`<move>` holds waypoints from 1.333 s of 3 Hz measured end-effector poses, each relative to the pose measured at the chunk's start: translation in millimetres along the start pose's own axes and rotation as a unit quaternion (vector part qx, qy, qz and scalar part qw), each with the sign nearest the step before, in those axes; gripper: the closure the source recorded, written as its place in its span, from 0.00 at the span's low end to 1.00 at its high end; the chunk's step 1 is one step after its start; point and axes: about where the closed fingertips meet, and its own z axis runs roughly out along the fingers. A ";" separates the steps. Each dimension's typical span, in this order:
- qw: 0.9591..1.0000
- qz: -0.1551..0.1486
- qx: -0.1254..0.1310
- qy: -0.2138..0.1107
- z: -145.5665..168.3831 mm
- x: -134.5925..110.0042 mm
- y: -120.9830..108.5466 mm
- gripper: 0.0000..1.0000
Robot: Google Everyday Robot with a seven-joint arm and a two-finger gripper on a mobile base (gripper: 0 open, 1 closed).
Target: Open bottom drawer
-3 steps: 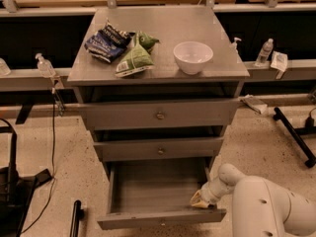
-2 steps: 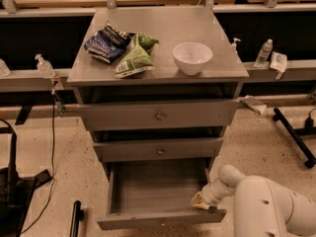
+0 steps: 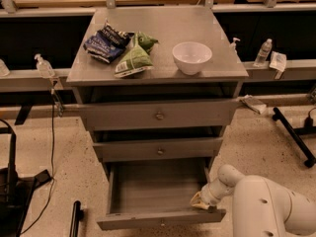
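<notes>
The bottom drawer (image 3: 158, 194) was sticking way out, tray showing. The gripper (image 3: 200, 202) sat at its near right corner. Honestly couldn't tell if it was clamped or loose.

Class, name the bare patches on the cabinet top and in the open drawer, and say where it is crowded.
Cabinet top: free along the back, behind the blue bag, green bag and white bowl; its front-left is crowded. Bottom drawer: bare, except the right front corner, where the gripper is.
</notes>
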 end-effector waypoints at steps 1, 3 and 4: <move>1.000 0.000 0.000 0.000 0.1 -0.4 -0.6 1.00; 1.000 0.000 0.000 0.000 0.5 -1.6 -2.3 0.61; 1.000 0.000 0.000 0.000 0.6 -1.7 -2.4 0.38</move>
